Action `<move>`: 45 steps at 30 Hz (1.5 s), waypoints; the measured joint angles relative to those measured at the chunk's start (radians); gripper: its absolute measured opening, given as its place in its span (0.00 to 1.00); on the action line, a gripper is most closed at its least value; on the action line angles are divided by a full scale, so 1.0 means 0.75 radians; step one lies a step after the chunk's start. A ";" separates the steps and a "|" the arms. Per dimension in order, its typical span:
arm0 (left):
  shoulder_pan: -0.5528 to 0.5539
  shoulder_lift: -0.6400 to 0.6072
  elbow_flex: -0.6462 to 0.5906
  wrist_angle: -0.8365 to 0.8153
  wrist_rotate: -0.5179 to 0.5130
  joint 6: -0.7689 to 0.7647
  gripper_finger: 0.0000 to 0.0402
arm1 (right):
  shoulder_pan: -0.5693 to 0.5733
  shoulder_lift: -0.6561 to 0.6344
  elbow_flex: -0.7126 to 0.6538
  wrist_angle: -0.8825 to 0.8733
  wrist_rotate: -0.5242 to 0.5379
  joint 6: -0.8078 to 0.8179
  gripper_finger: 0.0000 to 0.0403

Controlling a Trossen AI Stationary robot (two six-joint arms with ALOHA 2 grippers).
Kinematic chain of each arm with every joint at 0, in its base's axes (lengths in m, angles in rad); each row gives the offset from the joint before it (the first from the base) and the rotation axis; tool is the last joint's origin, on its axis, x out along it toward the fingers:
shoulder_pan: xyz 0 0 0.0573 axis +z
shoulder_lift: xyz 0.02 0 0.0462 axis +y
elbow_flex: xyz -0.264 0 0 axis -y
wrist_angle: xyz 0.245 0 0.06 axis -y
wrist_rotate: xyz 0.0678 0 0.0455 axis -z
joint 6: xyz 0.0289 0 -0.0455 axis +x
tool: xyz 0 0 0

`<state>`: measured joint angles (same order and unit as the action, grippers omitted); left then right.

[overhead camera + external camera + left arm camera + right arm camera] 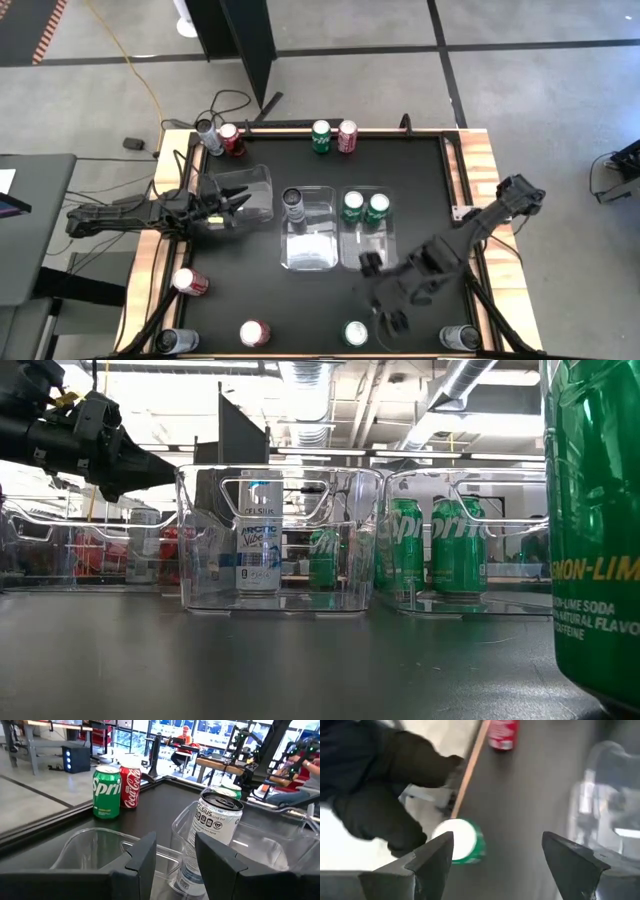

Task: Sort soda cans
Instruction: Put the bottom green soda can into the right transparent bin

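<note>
Soda cans stand upright on the black table. A silver can is in the middle clear bin. Two green cans are in the right bin. My left gripper hangs level over the left bin, open, with nothing between its fingers. My right gripper is open, slanting down above the table's near part, just beyond a green can at the near edge and apart from it.
Loose cans stand along the far edge: silver, red, green, red. Near the front stand red, silver, red and silver cans. A raised black rim frames the table.
</note>
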<state>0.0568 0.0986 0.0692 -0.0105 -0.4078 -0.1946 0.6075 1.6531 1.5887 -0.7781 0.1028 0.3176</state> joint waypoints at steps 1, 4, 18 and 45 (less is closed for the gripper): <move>0.000 0.000 0.000 0.000 0.000 -0.015 0.33 | 0.023 0.003 0.000 0.016 0.000 -0.016 0.80; 0.000 0.000 0.000 0.000 0.001 -0.056 0.33 | 0.072 0.015 -0.005 0.060 0.003 -0.035 0.83; 0.000 0.002 0.004 -0.025 0.002 -0.125 0.33 | 0.067 0.090 -0.002 0.274 -0.031 -0.088 0.81; 0.000 0.009 0.004 -0.062 -0.001 -0.144 0.33 | 0.114 0.460 -0.003 0.156 -0.050 -0.034 0.99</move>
<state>0.0566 0.1051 0.0719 -0.0570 -0.4084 -0.3027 0.6933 1.9983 1.5864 -0.6612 0.0651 0.2919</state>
